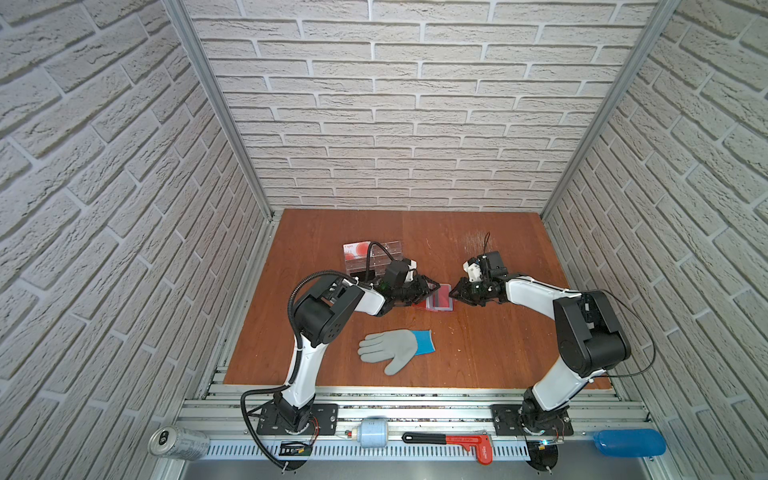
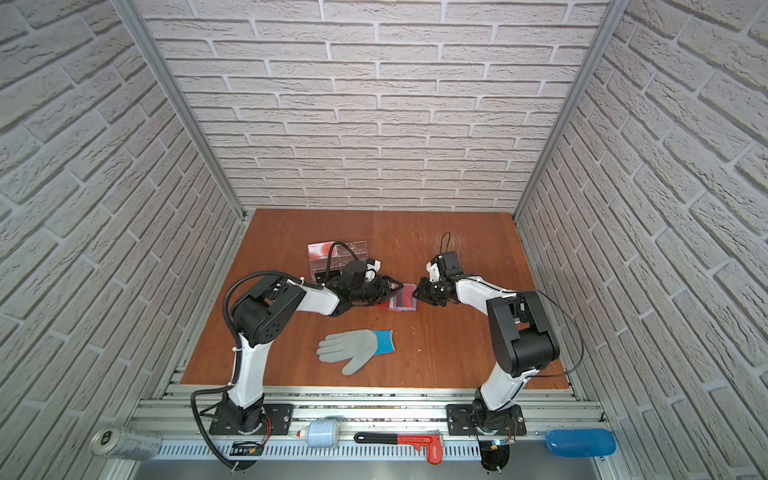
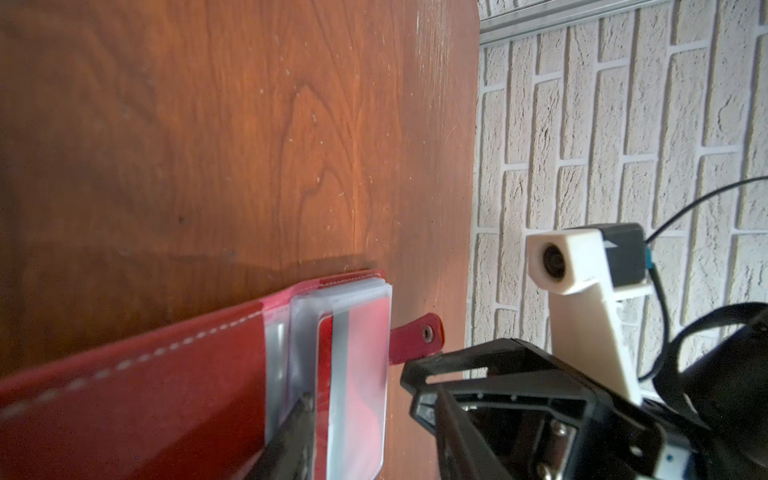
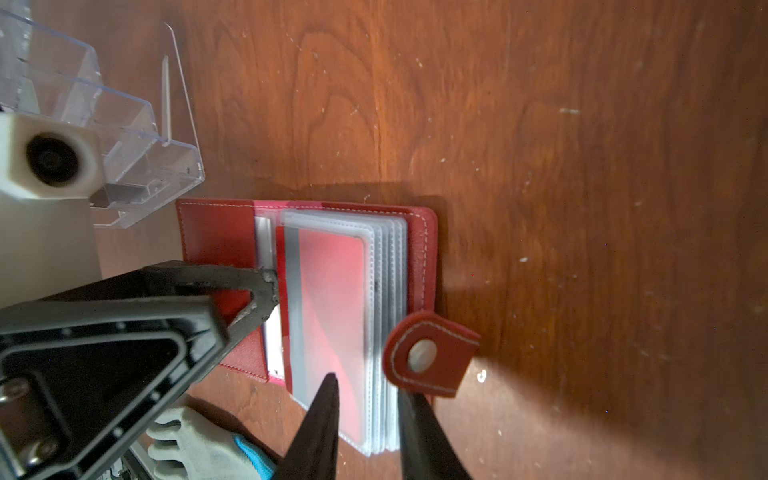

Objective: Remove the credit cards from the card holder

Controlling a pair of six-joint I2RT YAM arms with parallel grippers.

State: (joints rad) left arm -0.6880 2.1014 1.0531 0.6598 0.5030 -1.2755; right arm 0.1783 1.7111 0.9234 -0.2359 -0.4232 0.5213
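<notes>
The card holder (image 1: 444, 300) (image 4: 216, 245), a dark red booklet, lies open on the table between my two grippers. Its stack of clear sleeves (image 4: 386, 291) faces up and its strap tab (image 4: 432, 357) (image 3: 415, 340) curls upward. A dark red credit card (image 4: 332, 299) (image 3: 365, 365) with a grey stripe sits in the top sleeve. My left gripper (image 1: 432, 291) is open; one fingertip (image 3: 306, 401) (image 4: 268, 278) presses on the sleeve at the spine, beside the card's edge. My right gripper (image 4: 365, 386) (image 1: 453, 296) is open, its fingers astride the sleeves' near corner, holding nothing.
A clear acrylic tiered stand (image 1: 376, 262) (image 4: 124, 124) with a white red-circled card (image 1: 356, 249) stands behind the left gripper. A grey glove (image 1: 392, 349) with a blue cuff lies nearer the front. A can (image 1: 178, 442), a red wrench (image 1: 457, 442) and a blue bottle (image 1: 629, 444) rest on the front rail.
</notes>
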